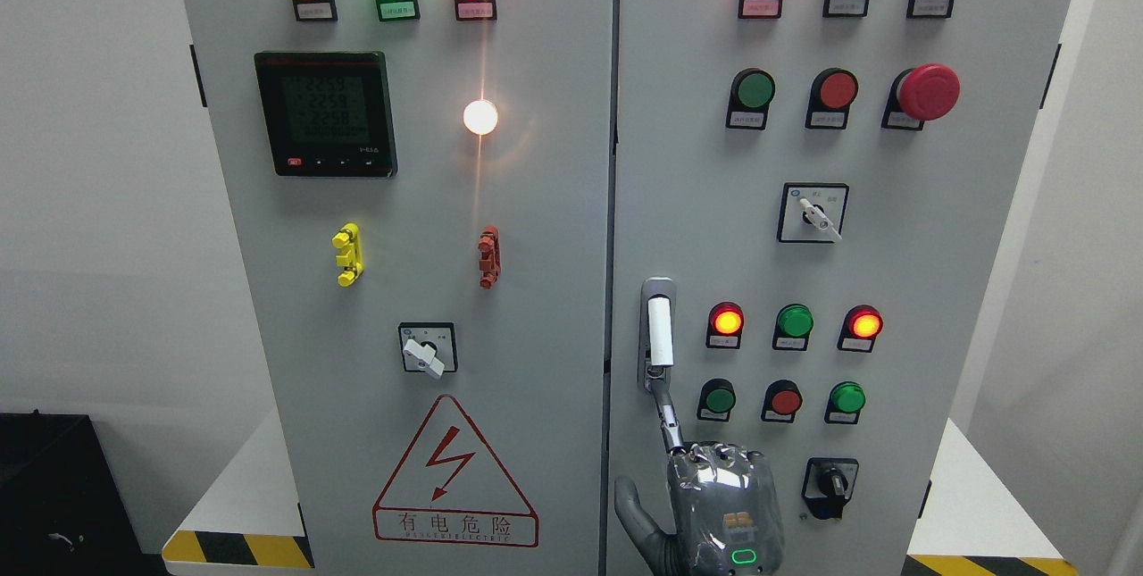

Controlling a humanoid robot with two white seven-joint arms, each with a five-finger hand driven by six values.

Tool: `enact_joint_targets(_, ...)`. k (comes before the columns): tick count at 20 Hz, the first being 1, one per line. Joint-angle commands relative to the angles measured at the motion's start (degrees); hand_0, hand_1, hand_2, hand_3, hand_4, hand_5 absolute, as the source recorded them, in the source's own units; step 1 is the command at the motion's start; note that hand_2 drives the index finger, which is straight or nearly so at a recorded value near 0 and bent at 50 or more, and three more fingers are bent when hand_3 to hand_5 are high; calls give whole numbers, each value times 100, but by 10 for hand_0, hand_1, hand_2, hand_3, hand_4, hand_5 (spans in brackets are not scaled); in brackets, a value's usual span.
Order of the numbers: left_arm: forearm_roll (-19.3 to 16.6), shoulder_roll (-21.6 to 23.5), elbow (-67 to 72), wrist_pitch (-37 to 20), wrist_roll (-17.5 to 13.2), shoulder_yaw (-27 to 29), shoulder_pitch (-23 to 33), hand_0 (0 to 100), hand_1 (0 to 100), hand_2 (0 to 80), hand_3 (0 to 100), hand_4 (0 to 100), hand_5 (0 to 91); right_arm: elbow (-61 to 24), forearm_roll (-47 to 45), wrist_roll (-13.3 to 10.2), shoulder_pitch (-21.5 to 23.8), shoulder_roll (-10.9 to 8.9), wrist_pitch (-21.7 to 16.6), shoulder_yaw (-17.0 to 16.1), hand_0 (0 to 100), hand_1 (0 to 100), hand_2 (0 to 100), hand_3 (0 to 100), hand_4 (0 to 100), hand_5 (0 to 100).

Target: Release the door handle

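R hand (723, 509) sits low at the bottom edge, just right of centre, back of the palm toward me, wrapped in shiny clear film w/ a small green light near the wrist. It is not clamped on anything: thumb (632, 513) splayed out to the left, one finger (668, 420) straight up, its tip right at the lower end of the door handle (659, 330). Other fingers are hidden behind the palm. L arm isn't visible.

The handle is a white upright grip on a metal plate, on the left edge of the right door (696, 156), approx. mid-height, just beside the seam between the two doors. The seam looks closed.

To the right of the hand there's a black rotary knob (832, 485). Above it are two rows of three small buttons, red and green, some lit. Higher up is a selector switch (813, 212) w/ a white lever, then more red/green buttons and a big red mushroom stop (927, 92).

The left door (536, 201) carries a red lightning warning triangle (455, 473) at the bottom, a second selector (427, 348) above it, a yellow clip (348, 254) and a red clip (488, 257), a dark digital meter (325, 114), a bright white lamp (480, 117), and three lit lamps on top: amber, green, amber.

The cabinet stands on a white base w/ black-yellow hazard stripes (237, 549). A black box (45, 496) sits at far lower left, w/ a plain pale wall (89, 201) behind.
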Motion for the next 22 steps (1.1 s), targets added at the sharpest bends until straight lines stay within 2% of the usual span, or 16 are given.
enact_joint_targets(1,-3,0,9,-5,2,0,97,120,556,0,0,0,0,-333,1,11,-8,0,-13,1,452,285,285,1000,984,1000)
enact_joint_targets(22,6,0,0,-5,2,0,97,120,556,0,0,0,0,-658,1,20,35,0,-30,10,433,301,333,1000,988,1000)
